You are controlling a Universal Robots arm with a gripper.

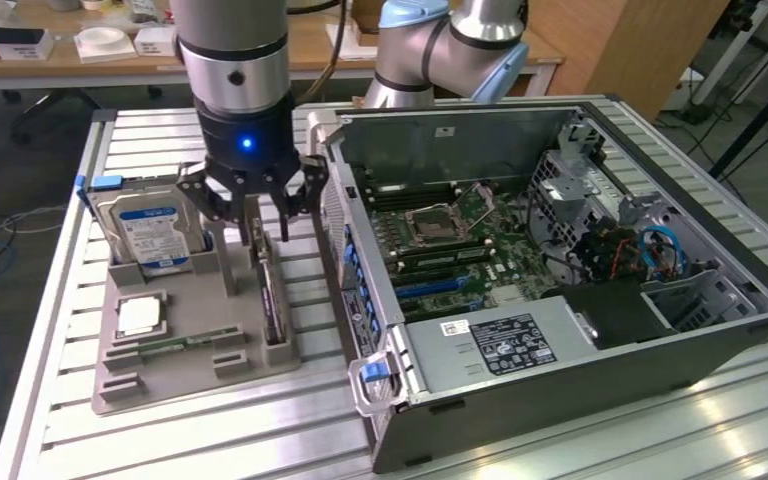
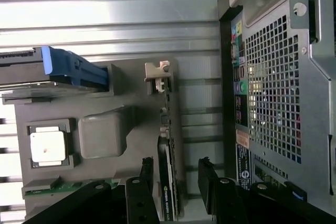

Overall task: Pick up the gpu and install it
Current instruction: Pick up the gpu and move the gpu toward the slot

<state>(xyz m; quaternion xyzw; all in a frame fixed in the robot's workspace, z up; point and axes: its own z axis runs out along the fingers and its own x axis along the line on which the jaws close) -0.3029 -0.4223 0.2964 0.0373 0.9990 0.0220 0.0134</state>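
Finds the gpu (image 1: pixel 272 300) standing on edge in the slot along the exterior view's right side of the grey holder tray (image 1: pixel 184 375), just beside the open computer case (image 1: pixel 558 330). Reads its long axis as running near to far, parallel to the case wall, with a silver end bracket (image 2: pixel 157 74) at one end. Places the gripper (image 1: pixel 264 232) directly above the card's far part, close over its top edge. Records the fingers (image 2: pixel 140 187) as spread wide apart, clamped on nothing, one on each side of the card, thin dimension across the gap. Judges the card to lie straight below and between the fingers, no sideways offset apparent. Notes the hard drive (image 1: pixel 151 235) and processor chip (image 1: pixel 137 315) toward the exterior view's left, apart from the fingers.
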